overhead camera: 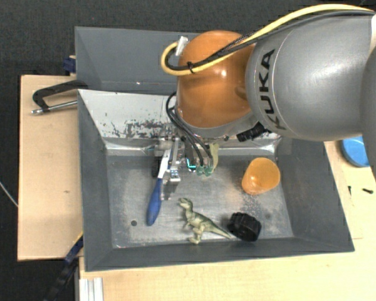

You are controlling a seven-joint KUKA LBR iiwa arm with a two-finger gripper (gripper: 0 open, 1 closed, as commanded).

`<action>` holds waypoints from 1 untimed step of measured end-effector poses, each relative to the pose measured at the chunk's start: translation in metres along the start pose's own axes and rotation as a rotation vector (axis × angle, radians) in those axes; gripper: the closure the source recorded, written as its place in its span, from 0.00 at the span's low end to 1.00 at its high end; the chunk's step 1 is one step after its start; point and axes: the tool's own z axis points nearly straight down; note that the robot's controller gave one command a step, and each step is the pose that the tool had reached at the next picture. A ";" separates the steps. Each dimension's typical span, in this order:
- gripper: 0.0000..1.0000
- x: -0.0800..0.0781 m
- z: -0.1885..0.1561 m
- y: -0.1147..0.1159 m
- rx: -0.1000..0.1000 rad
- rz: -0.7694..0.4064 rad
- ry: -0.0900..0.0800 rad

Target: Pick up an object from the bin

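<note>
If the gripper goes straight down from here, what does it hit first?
Most likely the upper end of the blue-handled thing, lying directly under the gripper in the left half of the bin. Depth is unclear; it may be touching. The toy dinosaur and orange cup sit off that line.

Looks like a robotics lab or test cell, not a home or a shop. Shown first by a big grey industrial arm (326,68) with the letters KUKA on its side, an orange cover (213,80) and a yellow cable (319,8) at the wrist. Below it, a grey metal bin (91,168) with sloped walls, standing on light wooden boards (25,17). Inside, unrelated test things: a blue pen (153,207), a toy dinosaur (197,221), an orange rounded piece (261,175), a black cap (244,226).
</note>
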 end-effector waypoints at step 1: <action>0.00 0.012 0.141 -0.001 -0.002 -0.146 -0.012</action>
